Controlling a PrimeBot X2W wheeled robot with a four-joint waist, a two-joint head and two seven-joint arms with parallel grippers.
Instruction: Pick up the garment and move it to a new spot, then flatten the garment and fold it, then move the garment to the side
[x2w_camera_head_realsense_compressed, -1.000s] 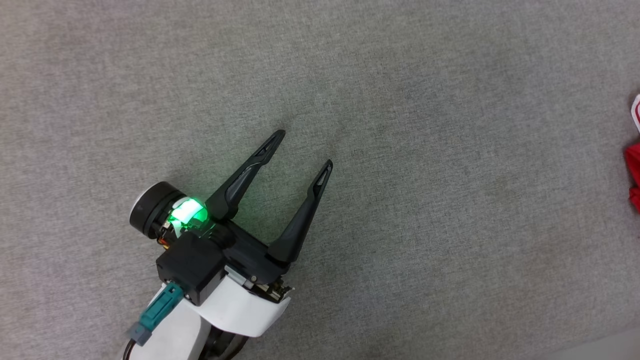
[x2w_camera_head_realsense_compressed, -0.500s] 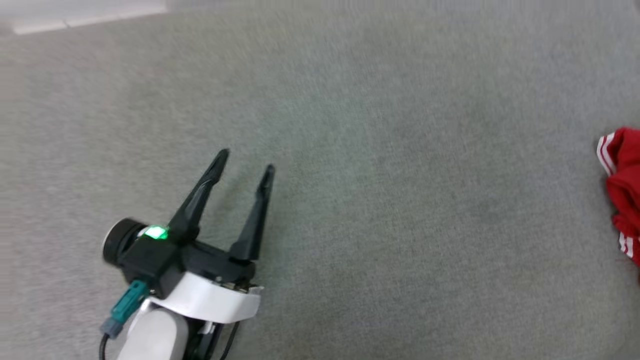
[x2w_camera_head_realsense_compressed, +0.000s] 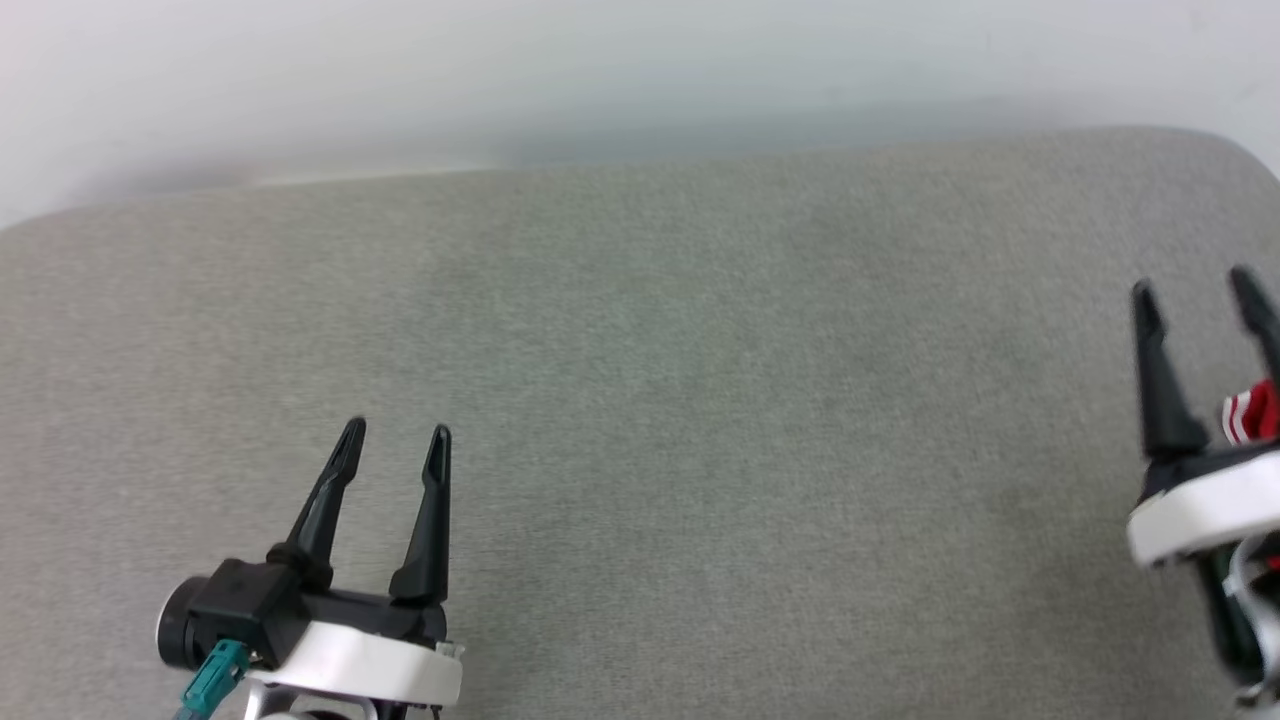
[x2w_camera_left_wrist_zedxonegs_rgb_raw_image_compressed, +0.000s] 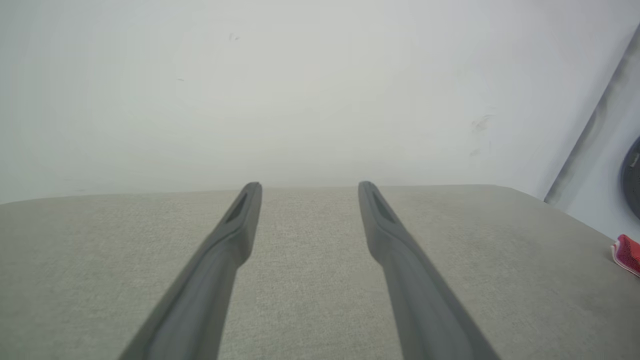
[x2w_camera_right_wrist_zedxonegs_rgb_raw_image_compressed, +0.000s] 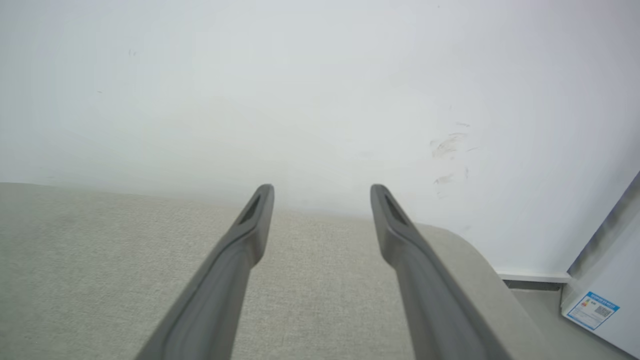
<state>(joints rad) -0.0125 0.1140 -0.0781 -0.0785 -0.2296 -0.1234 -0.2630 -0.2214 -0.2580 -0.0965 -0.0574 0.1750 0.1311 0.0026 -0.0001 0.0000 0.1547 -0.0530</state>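
My left hand (x2w_camera_head_realsense_compressed: 398, 430) is held level well above the counter (x2w_camera_head_realsense_compressed: 700, 400), its two long dark fingers spread wide with nothing between them. They are slim, tapering, matt black, each with a narrow slot near the tip. My right hand (x2w_camera_head_realsense_compressed: 1193, 282) is at the far right edge of the head view, its fingers also parted and empty. The garment (x2w_camera_head_realsense_compressed: 1250, 412) shows between their bases as a small crumpled patch of red cloth with white stripes, lying below the hand. From my left wrist it is a red scrap with a pale edge (x2w_camera_left_wrist_zedxonegs_rgb_raw_image_compressed: 627, 252) far off to the right on the counter. The counter top is grey woven fabric — finely grained, flat, with softly rounded corners. Behind it stands a smooth white wall (x2w_camera_right_wrist_zedxonegs_rgb_raw_image_compressed: 300, 75) with a few faint scuffs.
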